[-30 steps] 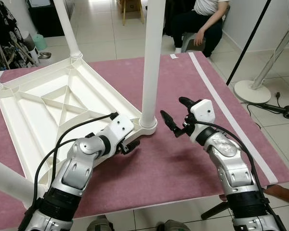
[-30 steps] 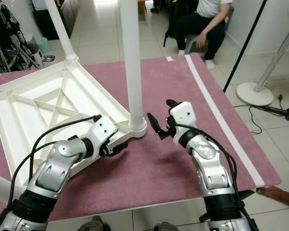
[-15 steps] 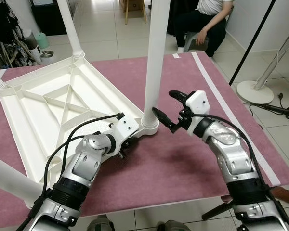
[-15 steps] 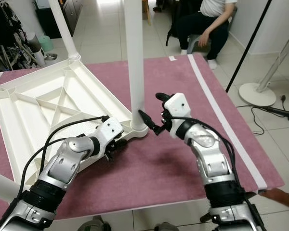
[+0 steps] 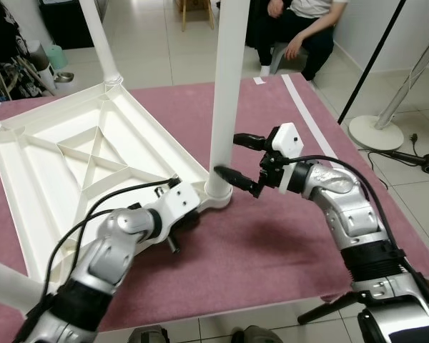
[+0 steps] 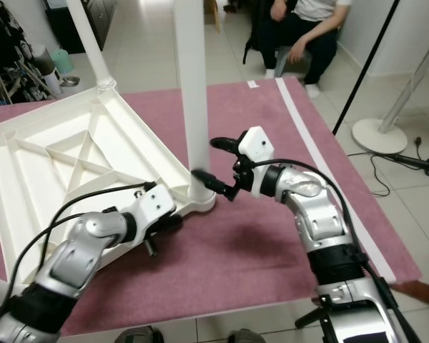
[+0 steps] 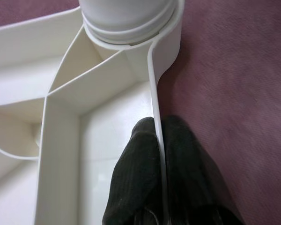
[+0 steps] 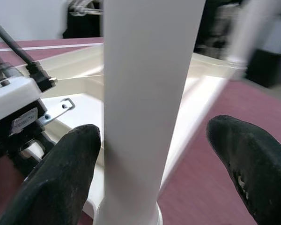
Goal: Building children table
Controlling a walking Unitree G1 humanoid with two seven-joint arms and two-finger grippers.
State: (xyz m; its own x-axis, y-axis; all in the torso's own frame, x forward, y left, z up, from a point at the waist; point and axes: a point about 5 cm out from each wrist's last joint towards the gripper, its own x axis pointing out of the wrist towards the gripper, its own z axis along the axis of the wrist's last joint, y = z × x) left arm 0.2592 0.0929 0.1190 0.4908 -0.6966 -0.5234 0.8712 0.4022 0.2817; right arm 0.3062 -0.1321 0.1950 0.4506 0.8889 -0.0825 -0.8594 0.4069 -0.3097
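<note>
The upturned table top (image 5: 79, 164) fills the left half of the frame, legs standing in its corners. The left gripper (image 7: 158, 154) pinches its rim; the right gripper (image 5: 237, 158), fingers wide, straddles the centre leg (image 5: 225, 93) (probably being seated, not yet gripped).

The upright table leg (image 5: 225, 93) is standing between the spread fingers of the right gripper (image 5: 237, 157), blocking any straight path across. The left gripper (image 7: 157, 178) is pinching the rim of the upturned tabletop (image 5: 71, 157), just beside the leg's socket. Bare maroon mat (image 5: 272, 250) is lying open between and before both arms.
</note>
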